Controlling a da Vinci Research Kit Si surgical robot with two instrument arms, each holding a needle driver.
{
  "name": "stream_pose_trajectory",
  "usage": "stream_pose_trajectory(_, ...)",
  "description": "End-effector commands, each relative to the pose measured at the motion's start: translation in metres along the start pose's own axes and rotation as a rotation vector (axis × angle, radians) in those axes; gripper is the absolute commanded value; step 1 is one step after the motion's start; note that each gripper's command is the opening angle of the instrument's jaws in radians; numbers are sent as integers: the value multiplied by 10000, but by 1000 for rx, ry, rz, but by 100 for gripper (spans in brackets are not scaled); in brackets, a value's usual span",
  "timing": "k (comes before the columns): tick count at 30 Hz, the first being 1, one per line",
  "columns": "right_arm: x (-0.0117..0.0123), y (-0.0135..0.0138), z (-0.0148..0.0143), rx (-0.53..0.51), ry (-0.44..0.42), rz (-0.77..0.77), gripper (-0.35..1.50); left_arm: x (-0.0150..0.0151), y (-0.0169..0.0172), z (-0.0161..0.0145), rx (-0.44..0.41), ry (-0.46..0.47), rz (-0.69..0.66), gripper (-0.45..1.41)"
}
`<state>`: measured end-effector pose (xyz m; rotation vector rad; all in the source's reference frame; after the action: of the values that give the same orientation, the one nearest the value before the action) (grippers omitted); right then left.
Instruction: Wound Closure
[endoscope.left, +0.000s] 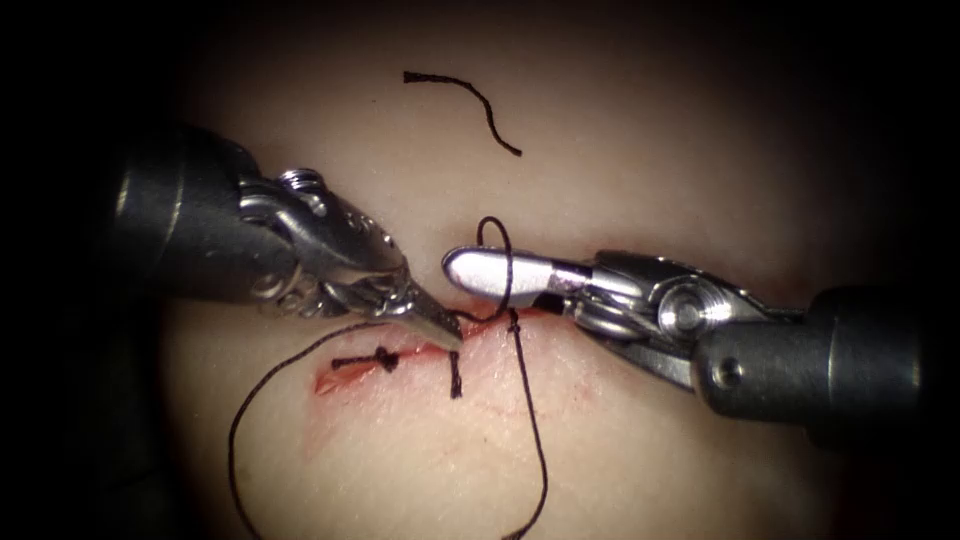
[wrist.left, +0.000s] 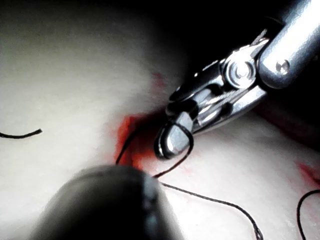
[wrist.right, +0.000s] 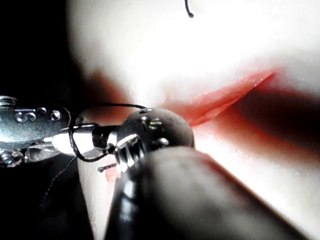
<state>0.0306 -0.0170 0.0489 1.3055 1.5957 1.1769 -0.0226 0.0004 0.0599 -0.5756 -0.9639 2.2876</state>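
We see the left gripper (endoscope.left: 447, 332) clamped on the thread (endoscope.left: 529, 400) at the cut (endoscope.left: 400, 358); thread loops around the right gripper (endoscope.left: 480, 272), whose closure we cannot tell. The needle is hidden from us.

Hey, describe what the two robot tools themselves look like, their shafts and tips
Both are dark grey round shafts ending in shiny silver metal wrists with visible pivot pins and screws. The left tool tapers to a narrow pointed tip; the right tool ends in a smooth, rounded, blunt tip.
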Motion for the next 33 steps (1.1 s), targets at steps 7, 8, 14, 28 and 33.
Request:
stream_pose_trajectory(7, -4, 9, 28, 84, -13, 15, -35, 9, -7, 17, 4, 0, 52, -45)
stream_pose_trajectory(8, -3, 9, 28, 79, -35, 21, -35, 10, -7, 17, 5, 0, 54, -45)
stream_pose_trajectory(14, 4, 0, 25, -115, -288, 80, -35, 14, -9, 12, 23, 16, 57, -45)
stream_pose_trajectory(28, -10, -4, 24, -718, -852, 197, -35, 27, 9, 7, 111, 100, -43, -45)
stream_pose_trajectory(33, -7, 3, 35, -1074, -985, 139, -35, 26, 21, 4, 133, 124, -82, -45)
